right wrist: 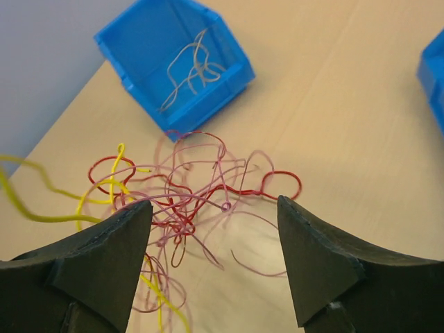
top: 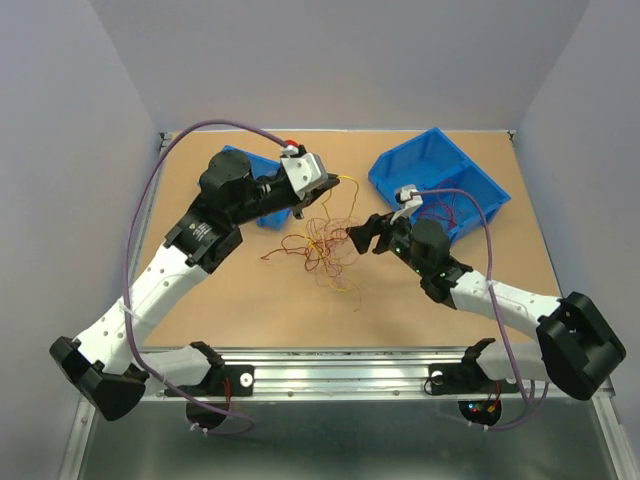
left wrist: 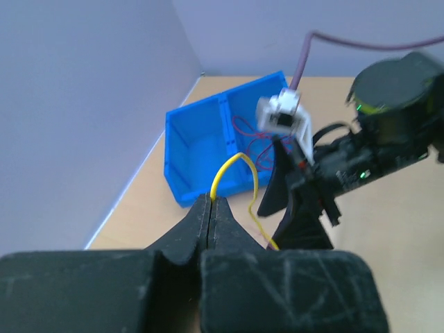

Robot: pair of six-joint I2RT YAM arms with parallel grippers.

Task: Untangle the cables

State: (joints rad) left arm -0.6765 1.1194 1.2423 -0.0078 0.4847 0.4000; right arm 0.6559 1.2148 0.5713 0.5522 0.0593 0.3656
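The cables (top: 325, 248) lie in a loose tangle of yellow, red and pink wires on the table between the two arms. My left gripper (top: 335, 183) is raised above the tangle's far side. In the left wrist view it (left wrist: 210, 200) is shut on a yellow cable (left wrist: 234, 165) that arcs up from the fingertips and drops toward the pile. My right gripper (top: 368, 233) is open and empty just right of the tangle. In the right wrist view it (right wrist: 215, 208) has its jaws wide apart over the red and pink loops (right wrist: 187, 198), and the slack yellow cable (right wrist: 28, 205) runs off to the left.
A blue bin (top: 250, 200) stands under my left arm and holds pale wires (right wrist: 191, 66). A larger blue bin (top: 440, 175) at the back right holds red wires (left wrist: 243, 128). Thick purple arm cables (top: 140, 230) loop over the table. Walls close in the left, back and right.
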